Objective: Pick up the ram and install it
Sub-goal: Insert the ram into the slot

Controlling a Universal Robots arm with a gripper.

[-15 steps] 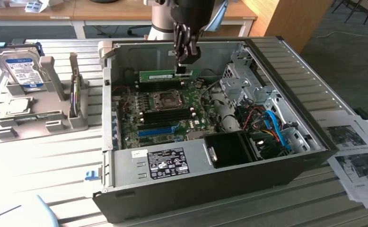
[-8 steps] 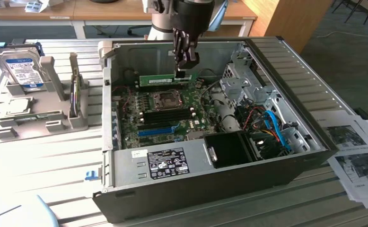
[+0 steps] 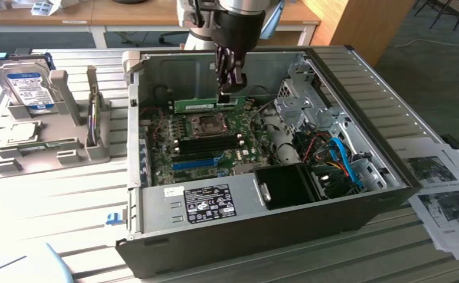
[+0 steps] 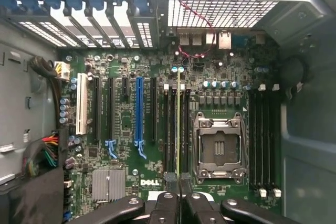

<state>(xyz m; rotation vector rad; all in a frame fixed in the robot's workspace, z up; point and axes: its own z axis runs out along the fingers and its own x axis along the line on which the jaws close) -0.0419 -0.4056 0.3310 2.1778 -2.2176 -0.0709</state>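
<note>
Exterior view: an open grey metal computer case (image 3: 238,242) lies on the slatted white tabletop (image 3: 56,194), its green motherboard (image 3: 241,154) facing up. Inside, toward the far wall, the black claw (image 3: 228,94) pinches the thin green ram stick (image 3: 198,105). In the wrist view, the ram runs edge-on along the black memory slots (image 4: 171,129) beside the processor socket (image 4: 220,145).
</note>
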